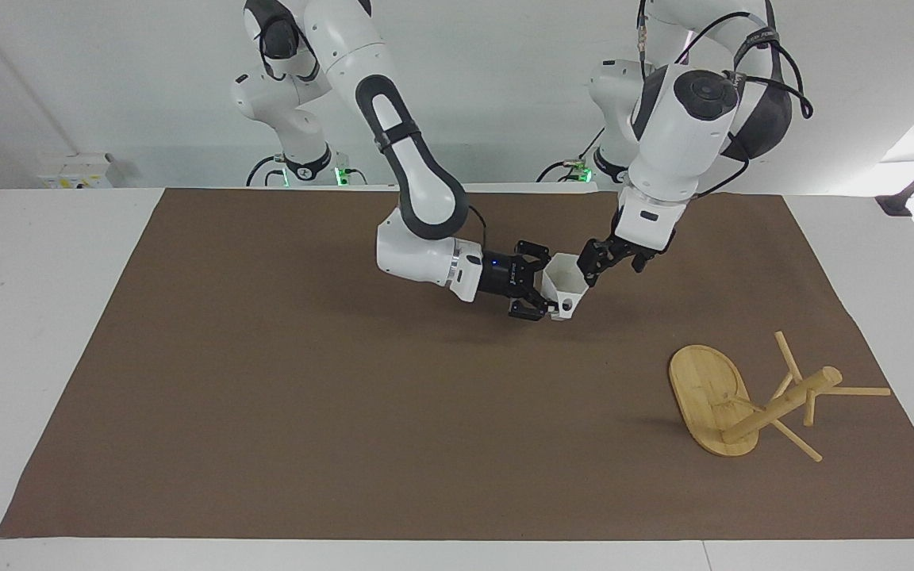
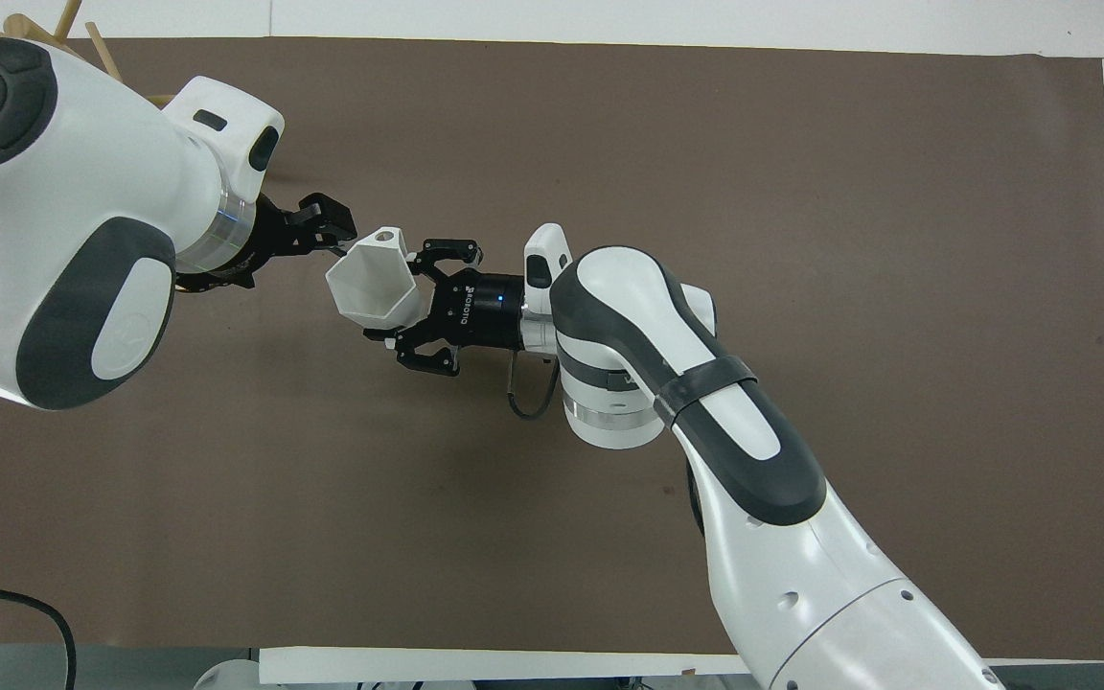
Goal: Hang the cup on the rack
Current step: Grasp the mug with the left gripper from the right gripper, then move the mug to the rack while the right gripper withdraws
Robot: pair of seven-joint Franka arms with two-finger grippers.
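Just above centre in the facing view, the right tool [image 1: 543,297] is clamped on the base end of the white faceted cup [image 1: 564,279], held in the air over the brown mat [image 1: 346,396] on the bench with its mouth turned toward the left tool [image 1: 593,271], which is spread apart right at the cup's rim, so a handover looks imminent. The bamboo rack [image 1: 750,396] stands at lower right, nearer the left arm. In the overhead view the left arm hides most of the rack, and actual contact at the rim is unclear.
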